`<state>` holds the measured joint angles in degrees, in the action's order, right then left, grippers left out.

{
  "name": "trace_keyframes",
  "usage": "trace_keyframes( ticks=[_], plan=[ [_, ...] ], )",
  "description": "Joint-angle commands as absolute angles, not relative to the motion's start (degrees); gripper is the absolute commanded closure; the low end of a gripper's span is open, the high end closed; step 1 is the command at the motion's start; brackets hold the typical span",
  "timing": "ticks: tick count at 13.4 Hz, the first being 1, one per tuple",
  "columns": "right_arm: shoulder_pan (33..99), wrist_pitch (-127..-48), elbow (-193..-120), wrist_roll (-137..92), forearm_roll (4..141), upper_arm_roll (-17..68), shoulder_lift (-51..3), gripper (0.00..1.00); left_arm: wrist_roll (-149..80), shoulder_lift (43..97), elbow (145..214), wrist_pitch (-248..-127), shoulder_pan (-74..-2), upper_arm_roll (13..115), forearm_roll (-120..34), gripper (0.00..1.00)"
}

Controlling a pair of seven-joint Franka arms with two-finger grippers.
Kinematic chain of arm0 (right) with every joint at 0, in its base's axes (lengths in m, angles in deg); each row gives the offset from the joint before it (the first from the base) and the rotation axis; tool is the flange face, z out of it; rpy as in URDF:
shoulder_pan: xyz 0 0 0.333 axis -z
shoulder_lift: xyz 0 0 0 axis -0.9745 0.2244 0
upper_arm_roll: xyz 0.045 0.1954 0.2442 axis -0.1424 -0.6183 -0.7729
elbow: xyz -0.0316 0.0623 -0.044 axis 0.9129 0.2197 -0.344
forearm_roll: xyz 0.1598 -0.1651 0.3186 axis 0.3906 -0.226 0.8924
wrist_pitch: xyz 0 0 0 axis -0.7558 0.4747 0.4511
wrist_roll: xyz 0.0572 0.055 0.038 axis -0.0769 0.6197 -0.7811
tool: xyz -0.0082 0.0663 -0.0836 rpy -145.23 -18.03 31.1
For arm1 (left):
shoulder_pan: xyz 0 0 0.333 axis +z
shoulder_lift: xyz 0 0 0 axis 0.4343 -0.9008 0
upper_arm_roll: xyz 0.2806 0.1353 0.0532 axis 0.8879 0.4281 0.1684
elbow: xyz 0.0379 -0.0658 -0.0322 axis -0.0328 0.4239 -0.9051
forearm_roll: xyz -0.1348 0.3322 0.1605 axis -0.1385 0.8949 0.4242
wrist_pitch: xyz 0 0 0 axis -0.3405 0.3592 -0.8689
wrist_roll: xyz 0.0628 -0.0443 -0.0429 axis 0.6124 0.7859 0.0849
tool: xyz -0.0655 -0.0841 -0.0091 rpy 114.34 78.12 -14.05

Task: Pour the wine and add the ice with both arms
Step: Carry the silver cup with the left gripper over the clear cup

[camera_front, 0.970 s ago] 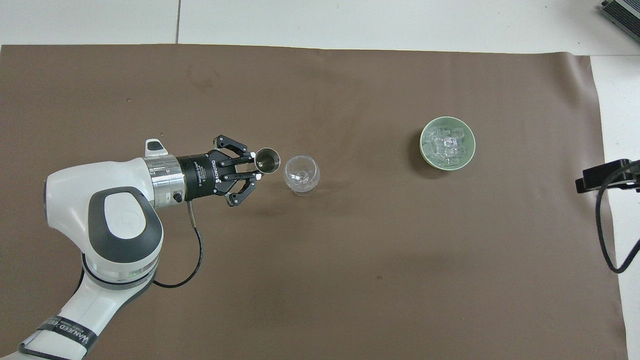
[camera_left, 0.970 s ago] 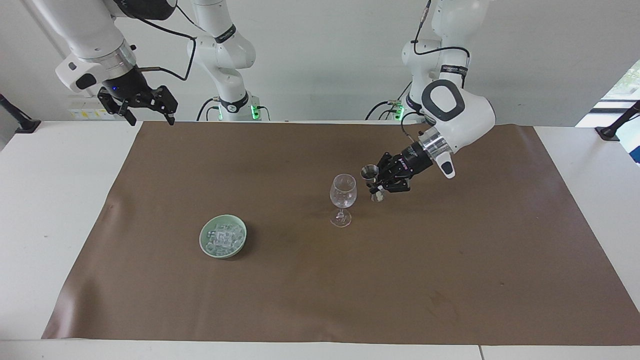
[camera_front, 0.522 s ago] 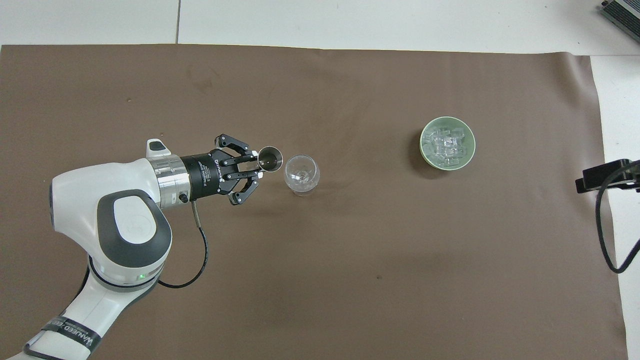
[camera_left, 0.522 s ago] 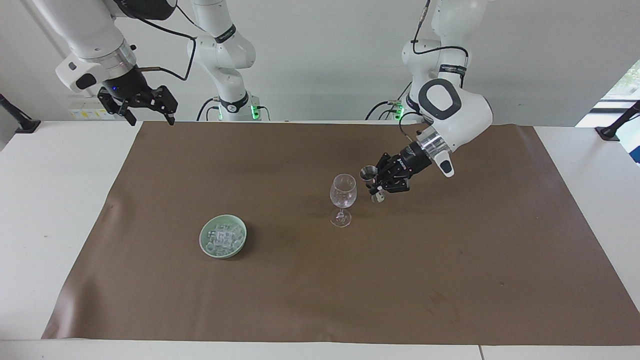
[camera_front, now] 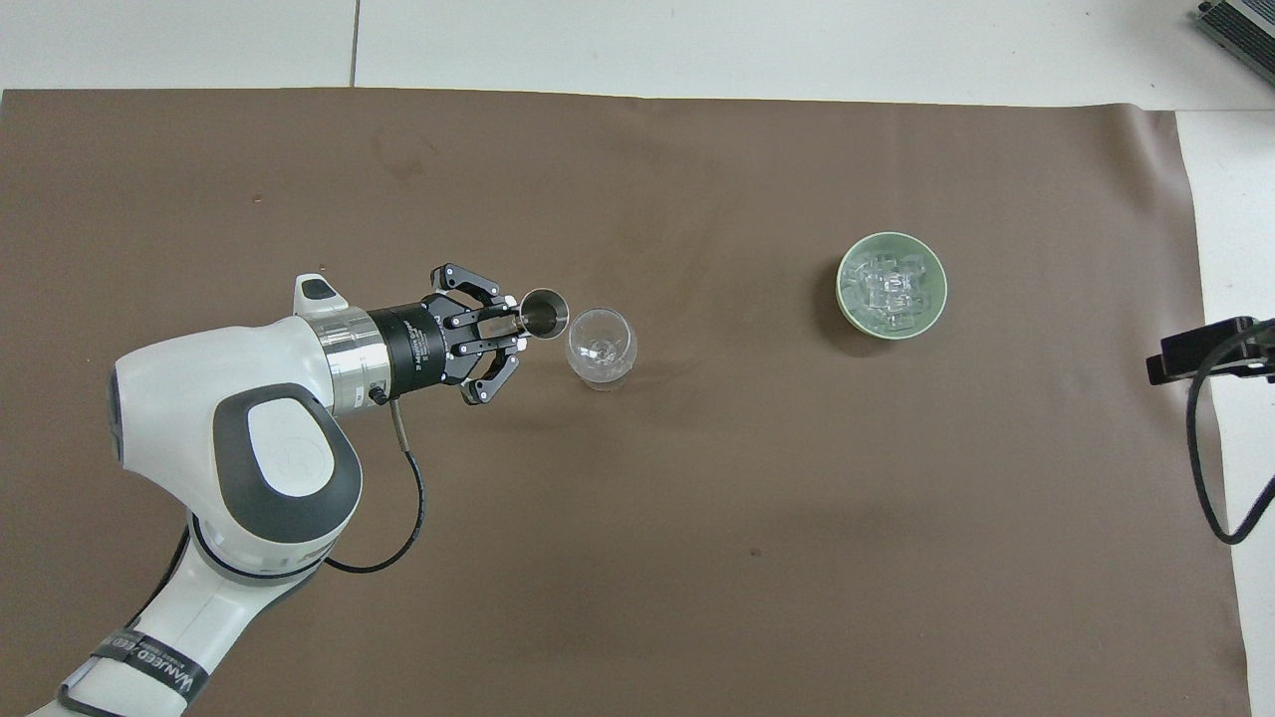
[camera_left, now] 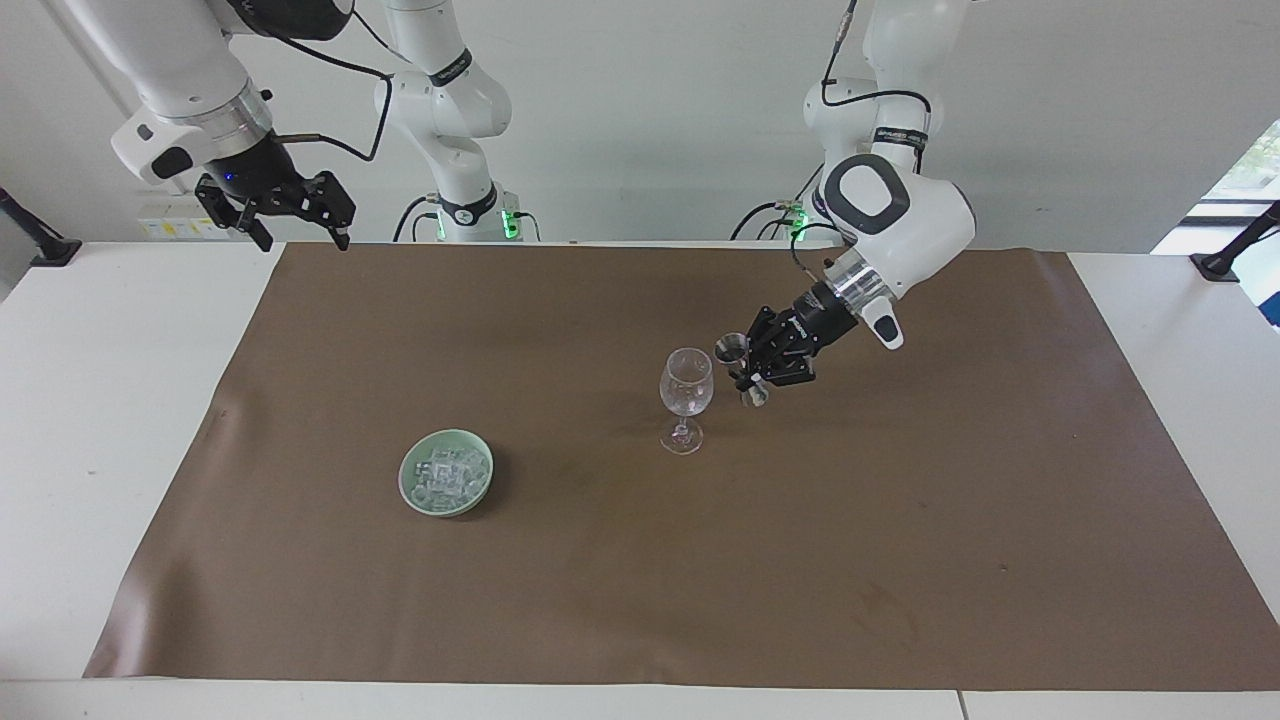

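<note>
An empty clear wine glass point(camera_left: 686, 385) point(camera_front: 600, 344) stands upright mid-mat. Right beside it, toward the left arm's end, my left gripper point(camera_left: 748, 372) point(camera_front: 513, 324) is shut on a small steel jigger point(camera_left: 732, 349) point(camera_front: 543, 311). The jigger is held tilted toward the glass in the air, its mouth about level with the glass's rim. No wine shows; the jigger's inside looks dark. The ice point(camera_left: 447, 472) point(camera_front: 890, 284) lies heaped in a pale green dish point(camera_left: 405, 482) point(camera_front: 843, 301) toward the right arm's end. My right gripper point(camera_left: 303, 238) waits open, raised over the mat's side edge.
A brown mat point(camera_left: 640, 600) point(camera_front: 697, 558) covers most of the white table point(camera_left: 100, 420). Black clamp stands point(camera_left: 1225, 255) sit at the table's corners on the robots' side. A black cable and bracket point(camera_front: 1200, 349) show at the overhead view's edge.
The left arm has edged the jigger slightly closer to the wine glass, and its elbow has swung inward. The right arm has stayed still.
</note>
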<state>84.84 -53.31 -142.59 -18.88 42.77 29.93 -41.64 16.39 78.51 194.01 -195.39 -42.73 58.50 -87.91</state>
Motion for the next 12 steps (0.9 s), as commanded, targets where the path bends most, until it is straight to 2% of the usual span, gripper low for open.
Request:
trace_keyframes(
  ticks=[1,12],
  plan=[
    [85.20,-53.01,-142.82,-19.57,42.99,29.75,-42.28,0.00,18.44,79.16,194.12,-197.56,-44.37,59.28,-84.50,1.00],
    [85.20,-53.00,-142.82,-19.57,42.99,29.75,-42.28,0.00,19.58,78.29,193.33,-200.37,-46.57,59.28,-78.25,1.00]
  ],
)
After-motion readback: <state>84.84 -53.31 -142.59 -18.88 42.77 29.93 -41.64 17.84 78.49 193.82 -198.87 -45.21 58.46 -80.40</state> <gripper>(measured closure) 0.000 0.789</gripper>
